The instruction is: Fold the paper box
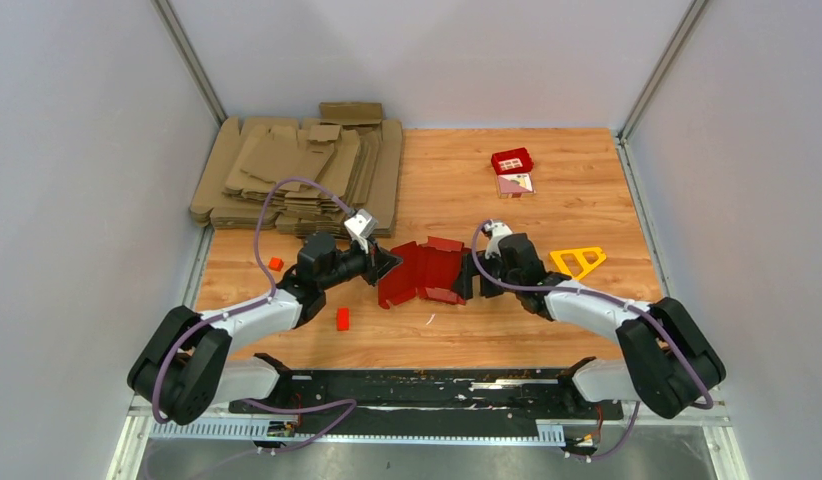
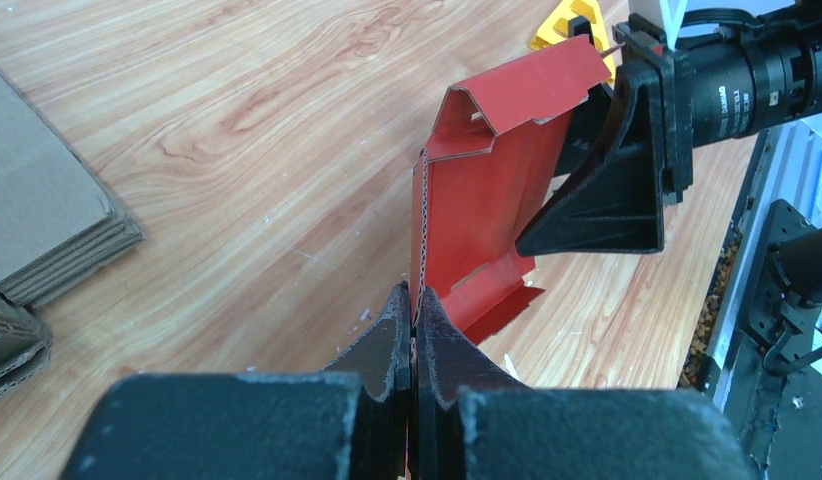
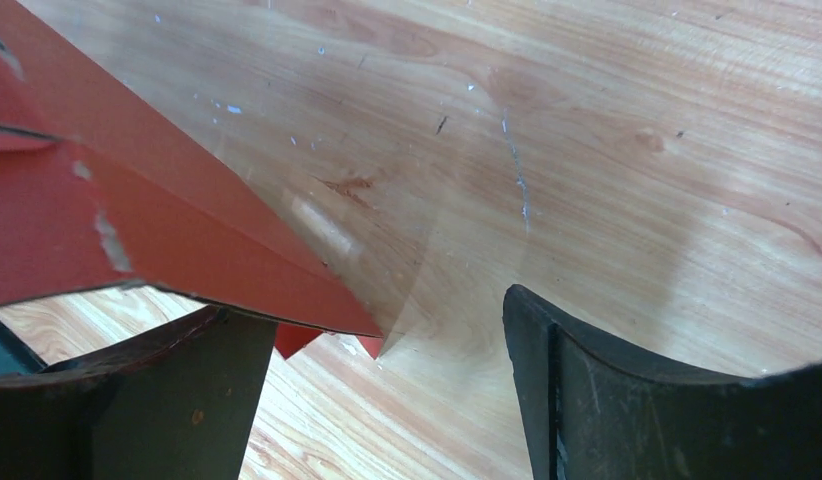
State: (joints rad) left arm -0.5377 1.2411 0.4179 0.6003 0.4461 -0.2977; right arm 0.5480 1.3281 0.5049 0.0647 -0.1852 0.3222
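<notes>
The paper box, bright red creased card, lies partly folded at the table's middle between both arms. My left gripper is shut on its left edge; the left wrist view shows the thin card edge pinched between the fingertips of that gripper, and the paper box standing up beyond them with a flap bent over at the top. My right gripper is at the box's right side. In the right wrist view the right gripper is open, and a flap of the paper box lies over its left finger.
A stack of brown cardboard sheets fills the back left. A small red tile and a pink card sit at the back right. A yellow triangle lies beside the right arm. Two small red blocks lie near the left arm.
</notes>
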